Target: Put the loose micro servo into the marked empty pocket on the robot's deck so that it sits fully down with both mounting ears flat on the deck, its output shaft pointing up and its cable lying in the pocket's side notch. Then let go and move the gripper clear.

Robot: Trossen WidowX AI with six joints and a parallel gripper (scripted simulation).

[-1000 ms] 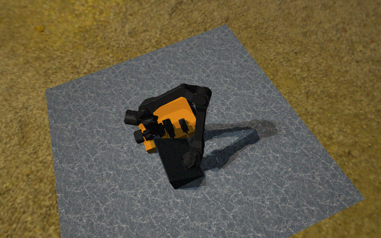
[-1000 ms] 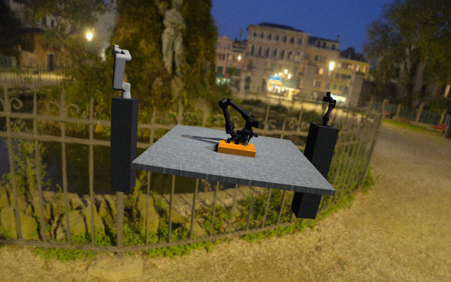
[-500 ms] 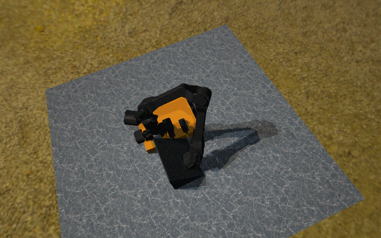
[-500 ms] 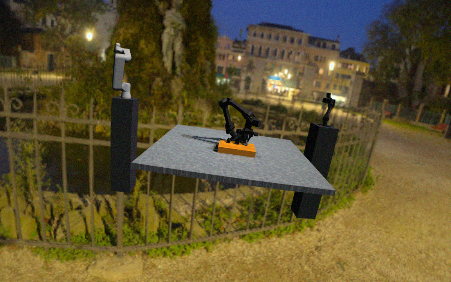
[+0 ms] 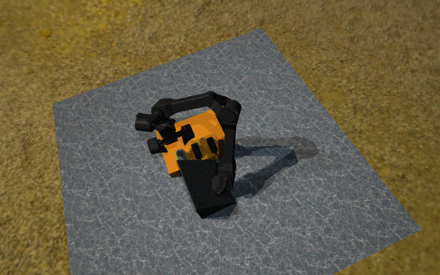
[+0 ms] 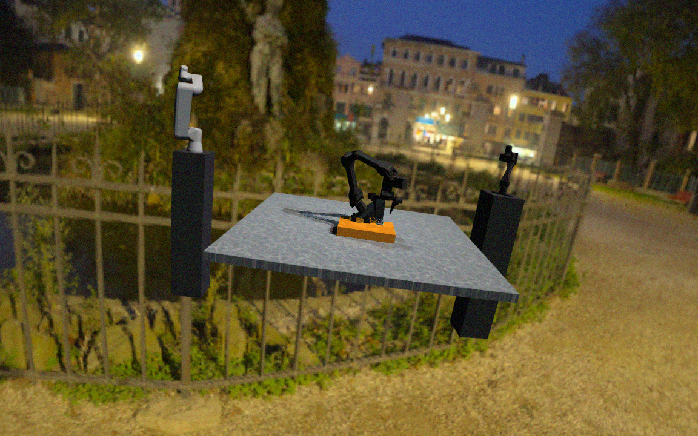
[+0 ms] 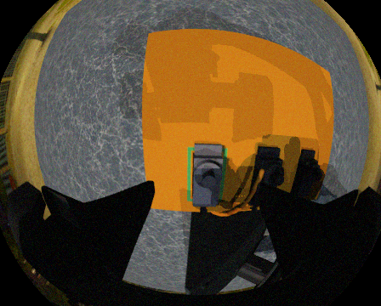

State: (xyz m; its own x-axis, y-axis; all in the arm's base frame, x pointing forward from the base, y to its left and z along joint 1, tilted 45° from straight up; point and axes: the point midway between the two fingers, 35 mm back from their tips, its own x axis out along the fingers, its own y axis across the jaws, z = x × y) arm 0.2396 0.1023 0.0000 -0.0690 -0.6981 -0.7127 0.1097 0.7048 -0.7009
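Note:
The grey micro servo (image 7: 207, 187) (image 5: 180, 153) stands over the green-marked pocket (image 7: 190, 178) on the orange deck (image 7: 178, 85) (image 5: 199, 126) (image 6: 365, 232), its round output shaft pointing up. Green outline shows on both its long sides. Its far ear slightly overlaps the outline's end; I cannot tell if both ears lie flat. A short dark cable stub shows at its near end; whether it lies in the notch is unclear. My gripper (image 7: 207, 189) (image 5: 171, 143) is open and empty above the deck, its fingers wide apart on either side of the servo, not touching it.
Two dark servos (image 7: 269, 166) (image 7: 309, 172) stand in the deck right of the grey one, with orange wires (image 7: 229, 213) near them. A black base block (image 5: 203, 184) adjoins the deck below my arm. Two pedestals (image 6: 191, 222) (image 6: 495, 233) with other arms stand beyond the table (image 6: 286, 243).

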